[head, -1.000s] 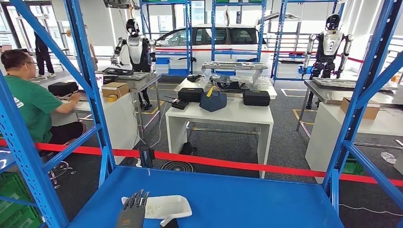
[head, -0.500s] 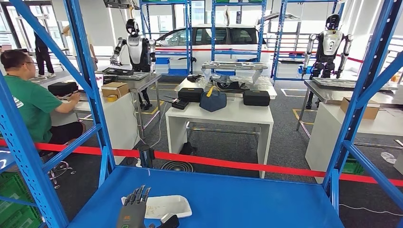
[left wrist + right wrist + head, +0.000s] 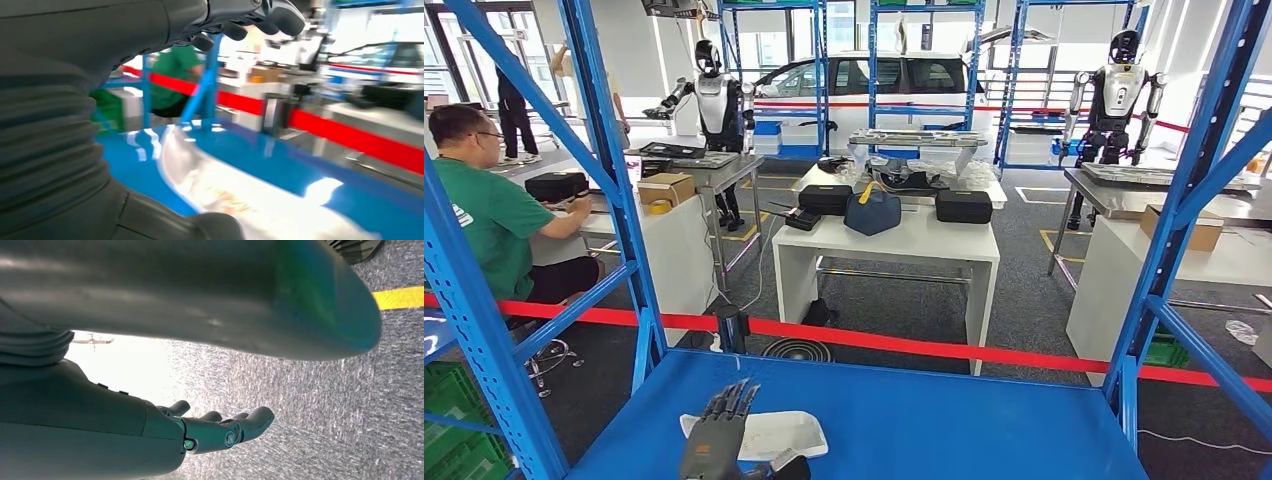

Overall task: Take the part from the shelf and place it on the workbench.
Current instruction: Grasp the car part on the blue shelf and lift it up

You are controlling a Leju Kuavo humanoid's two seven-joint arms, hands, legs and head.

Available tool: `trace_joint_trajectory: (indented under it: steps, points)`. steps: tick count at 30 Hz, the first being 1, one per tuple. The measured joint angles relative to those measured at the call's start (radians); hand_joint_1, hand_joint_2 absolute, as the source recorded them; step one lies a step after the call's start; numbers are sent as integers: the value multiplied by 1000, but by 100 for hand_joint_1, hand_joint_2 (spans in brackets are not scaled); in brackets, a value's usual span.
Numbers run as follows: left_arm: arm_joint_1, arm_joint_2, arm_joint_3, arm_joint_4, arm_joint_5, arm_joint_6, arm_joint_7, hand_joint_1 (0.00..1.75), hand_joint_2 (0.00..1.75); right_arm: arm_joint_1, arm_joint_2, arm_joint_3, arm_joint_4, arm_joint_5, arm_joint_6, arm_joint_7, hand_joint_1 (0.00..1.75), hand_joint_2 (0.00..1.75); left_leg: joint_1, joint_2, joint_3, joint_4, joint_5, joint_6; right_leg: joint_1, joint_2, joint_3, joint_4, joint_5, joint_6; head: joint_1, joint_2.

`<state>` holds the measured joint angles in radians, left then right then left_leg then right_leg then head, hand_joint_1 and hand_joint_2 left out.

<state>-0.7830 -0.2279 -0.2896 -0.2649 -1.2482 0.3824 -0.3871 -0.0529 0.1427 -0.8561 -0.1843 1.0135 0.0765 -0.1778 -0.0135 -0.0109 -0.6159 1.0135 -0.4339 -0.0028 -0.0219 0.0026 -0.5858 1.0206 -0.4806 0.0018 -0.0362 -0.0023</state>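
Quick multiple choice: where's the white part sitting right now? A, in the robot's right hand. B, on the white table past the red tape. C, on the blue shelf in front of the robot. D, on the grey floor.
C: the white part lies flat on the blue shelf, with the left hand over its near end.

Bright daylight from windows; wrist views blurred, glary.

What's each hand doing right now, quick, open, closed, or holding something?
Left hand: open, fingers spread over the white part on the blue shelf, not gripping it.
Right hand: open, holding nothing, above grey floor.
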Motion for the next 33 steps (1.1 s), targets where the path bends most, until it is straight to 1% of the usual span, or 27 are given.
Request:
trace_joint_trajectory:
  steps: [4, 8, 12, 15, 17, 19, 20, 21, 23, 24, 25, 26, 27, 28, 29, 30, 31, 33]
  points:
    - [-56, -16, 9, -24, 39, -41, -111, 0, 0, 0, 0, -8, 0, -7, -1, 0, 0, 0, 0, 0, 0, 0, 0, 0, 0, 0, 0, 0, 0, 0, 0, 0]
    - [-125, -40, 16, -67, 97, -3, -187, 0, 0, 0, 0, -22, 0, -16, -8, -18, 0, 0, 0, 0, 0, 0, 0, 0, 0, 0, 0, 0, 0, 0, 0, 0]
    - [-189, -67, 18, -127, 138, -20, -172, 0, 0, -4, -2, -30, 0, -17, -10, -28, 0, 0, 0, 0, 0, 0, 0, 0, 0, 0, 1, 0, 0, 0, 0, 0]
    - [-207, -74, 17, -154, 160, -26, -170, 0, 0, -4, -2, -34, 0, -14, -9, -29, 0, 0, 0, 0, 0, 1, -1, 1, -1, 0, 1, -1, 1, 1, 0, 0]
    - [-214, -75, 17, -166, 169, -26, -170, 0, 0, -5, -2, -37, 0, -11, -9, -29, 0, 0, -4, 0, 2, -3, -2, 11, -5, -1, 5, -9, 4, 9, 0, 0]
    - [-219, -77, 17, -176, 172, -26, -170, 0, 0, -5, -2, -40, 0, -10, -9, -30, 0, 0, 1, 2, 22, -31, 7, 26, -6, -1, 10, -10, 0, 16, 0, 0]
    - [-224, -79, 17, -180, 174, -26, -170, 0, 0, -5, -2, -41, 0, -10, -9, -31, 0, 0, 4, 4, 33, -46, 13, 31, -4, -1, 3, 11, -13, 17, 1, 0]
    - [-229, -82, 17, -182, 176, -26, -169, 0, 0, -6, -3, -41, 0, -9, -9, -31, 0, 0, 8, 6, 41, -58, 19, 34, -3, 0, -17, 55, -36, 16, 2, 0]
    - [-233, -85, 16, -181, 178, -28, -168, 0, 0, -6, -6, -42, 0, -9, -9, -31, 0, 0, 7, 7, 44, -60, 18, 34, -3, 1, -82, 184, -95, 18, 4, 0]
    - [-232, -85, 16, -180, 178, -30, -167, 0, 0, -5, -7, -43, 0, -8, -9, -31, 0, 0, 8, 7, 44, -56, 15, 32, -5, 1, -111, 236, -111, 20, 4, 0]
    - [-230, -85, 16, -180, 179, -31, -166, 0, 0, -5, -8, -43, 0, -8, -9, -31, 0, 0, 9, 7, 43, -52, 11, 29, -7, 1, -124, 254, -108, 23, 4, 0]
    - [-229, -85, 16, -179, 179, -32, -165, 0, 0, -4, -8, -44, 0, -8, -9, -31, 0, 0, 12, 7, 42, -44, 6, 23, -10, 0, -117, 232, -85, 26, 5, 0]
    - [-229, -85, 15, -179, 179, -32, -163, 0, 0, -4, -9, -44, 0, -7, -9, -31, 0, 0, 17, 6, 40, -32, -2, 16, -14, -1, -91, 175, -49, 32, 4, 0]
    - [-230, -85, 15, -179, 180, -32, -161, 0, 0, -5, -10, -44, 0, -7, -9, -31, 0, 0, 20, 6, 37, -18, -11, 6, -17, 0, -63, 118, -24, 37, 4, 0]
    - [-231, -86, 13, -179, 180, -32, -160, 0, 0, -5, -9, -44, 0, -6, -9, -32, 0, 0, 22, 6, 32, 0, -22, -4, -19, 2, -40, 70, -8, 37, 5, 0]
    - [-232, -86, 12, -179, 180, -32, -158, 0, 0, -5, -8, -45, 0, -6, -9, -32, 0, 0, 22, 5, 26, 13, -31, -12, -19, 4, -29, 47, -4, 32, 6, 0]
    - [-232, -87, 10, -179, 180, -32, -158, 0, 0, -6, -7, -45, 1, -5, -9, -32, 0, 0, 19, 4, 22, 20, -36, -18, -17, 6, -30, 48, -11, 23, 7, 0]
    - [-233, -88, 7, -179, 180, -32, -158, 0, 0, -5, -7, -47, 1, -5, -9, -31, 0, 0, 18, 2, 19, 22, -39, -24, -17, 7, -34, 54, -13, 2, 7, 0]
